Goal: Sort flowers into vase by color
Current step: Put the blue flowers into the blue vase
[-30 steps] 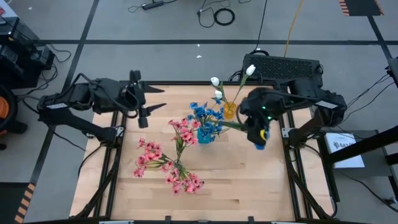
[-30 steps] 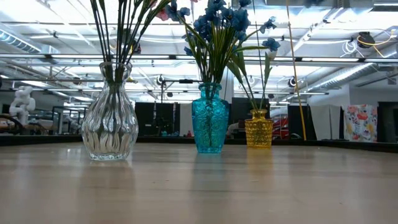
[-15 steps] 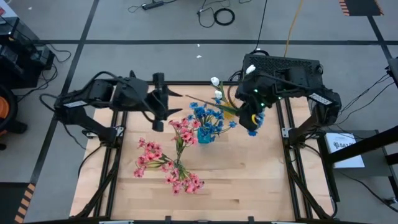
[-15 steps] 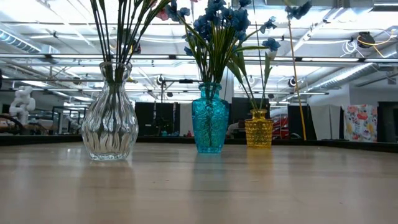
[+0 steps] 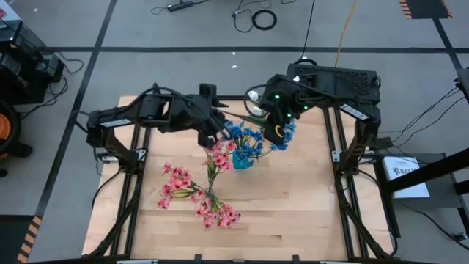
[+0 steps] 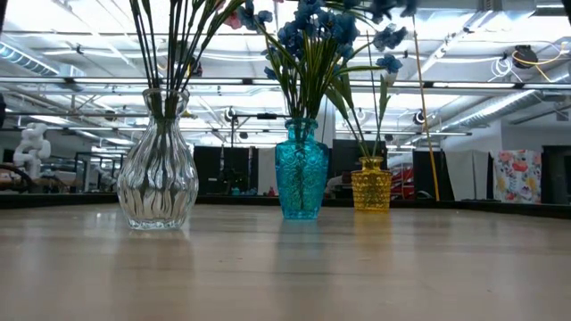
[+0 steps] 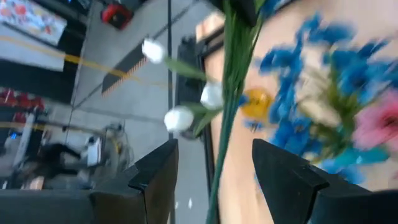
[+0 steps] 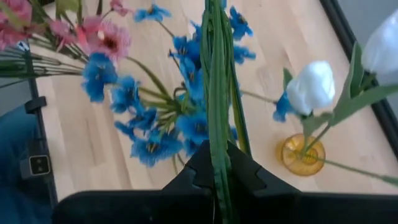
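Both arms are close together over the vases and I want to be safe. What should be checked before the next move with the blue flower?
1. right gripper shut on the blue flower stem: ok.
2. left gripper open: ok.
3. Stem passes between the left fingers: ok.
4. blue vase upright on the table: ok.
5. Stem's lower end lined up with the blue vase's mouth: cannot tell.

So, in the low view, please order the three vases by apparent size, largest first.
1. Clear glass vase.
2. Blue vase.
3. Yellow vase, though it stands farther from the camera, so its true size is unsure.
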Tool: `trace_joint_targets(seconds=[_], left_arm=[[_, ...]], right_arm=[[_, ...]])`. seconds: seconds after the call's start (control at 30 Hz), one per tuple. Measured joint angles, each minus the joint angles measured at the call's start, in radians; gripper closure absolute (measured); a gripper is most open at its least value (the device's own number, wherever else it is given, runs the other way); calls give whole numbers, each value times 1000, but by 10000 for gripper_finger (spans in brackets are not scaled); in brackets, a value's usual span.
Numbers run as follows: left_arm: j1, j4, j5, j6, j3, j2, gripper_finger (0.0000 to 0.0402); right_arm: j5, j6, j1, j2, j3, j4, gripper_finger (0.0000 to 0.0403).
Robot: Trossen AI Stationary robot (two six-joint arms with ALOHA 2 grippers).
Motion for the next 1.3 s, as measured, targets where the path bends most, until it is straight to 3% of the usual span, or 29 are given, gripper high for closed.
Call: trace_joint_targets(seconds=[0.13, 0.57, 1.3], left_arm=[[32, -37, -11, -9, 0, 1, 189], [94, -119, -17, -10, 0, -4, 195], [95, -114, -17, 17, 0, -3, 335]], right_arm=[[2, -33, -14, 40, 53, 15, 399], [2, -104, -39, 40, 46, 83, 399], [3, -113, -39, 40, 45, 122, 399]])
